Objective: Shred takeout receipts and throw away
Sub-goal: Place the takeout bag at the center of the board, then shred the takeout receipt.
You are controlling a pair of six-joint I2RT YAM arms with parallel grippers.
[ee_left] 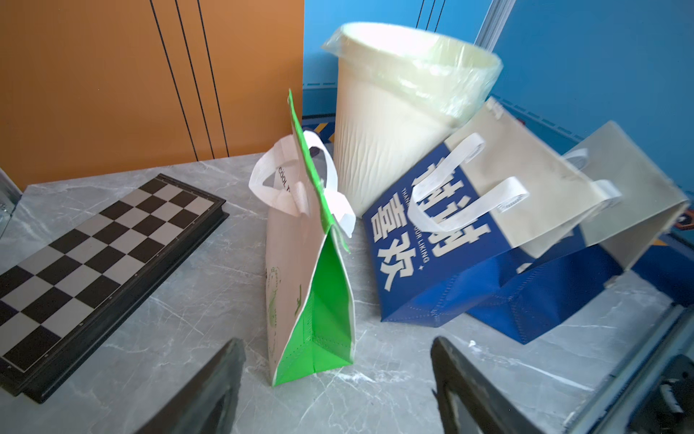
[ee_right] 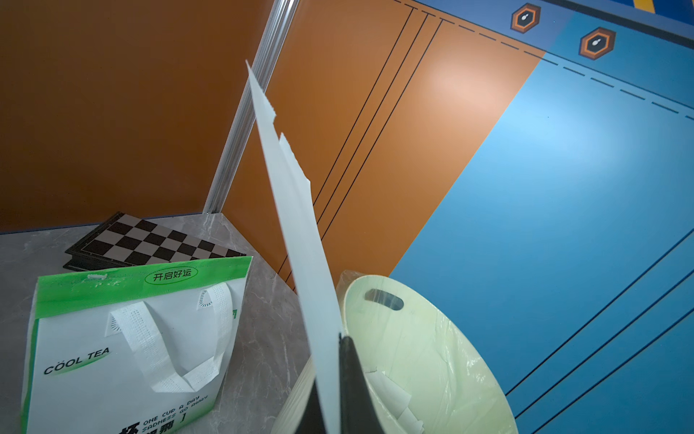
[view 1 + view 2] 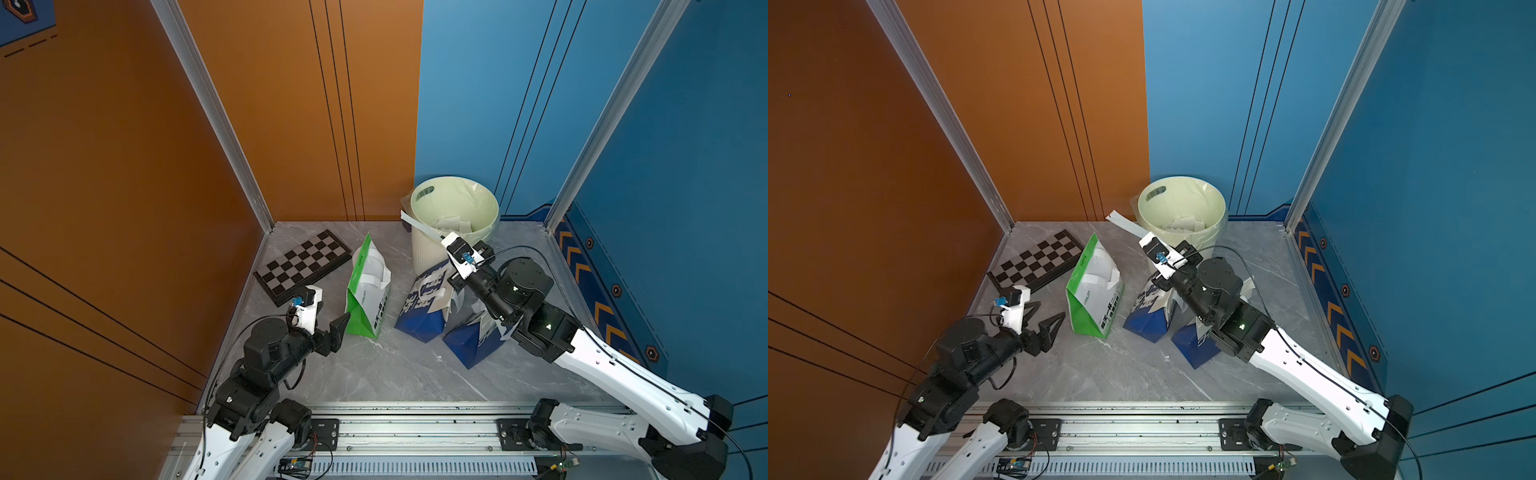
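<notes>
Now, right gripper: we have it clamped on one end of a receipt strip, jaws closed flat on the paper.
Left gripper: jaws spread wide with nothing between them; the green-white bag stands just ahead of its fingertips.
Strip's place: in the air, running out ahead of our right fingertips and passing beside the rim of the bin. The bin's mouth lies just below those fingertips and to one side.
Long axis: straight out from the right jaws and rising. The free end points away from the gripper toward the orange wall. The right wrist view shows the strip nearly edge-on, its far end ragged.
In the bin: torn pieces lie at the bottom.
Handling: we judge it very light, thin and easily torn. It holds its line as a narrow strip but should bend or flutter with any quick move, and it may cling to a pad on release.
Where to hold: for another tear, we would pinch the flat faces close ahead of the right jaws. For a drop, we would first bring the right fingertips over the mouth.
</notes>
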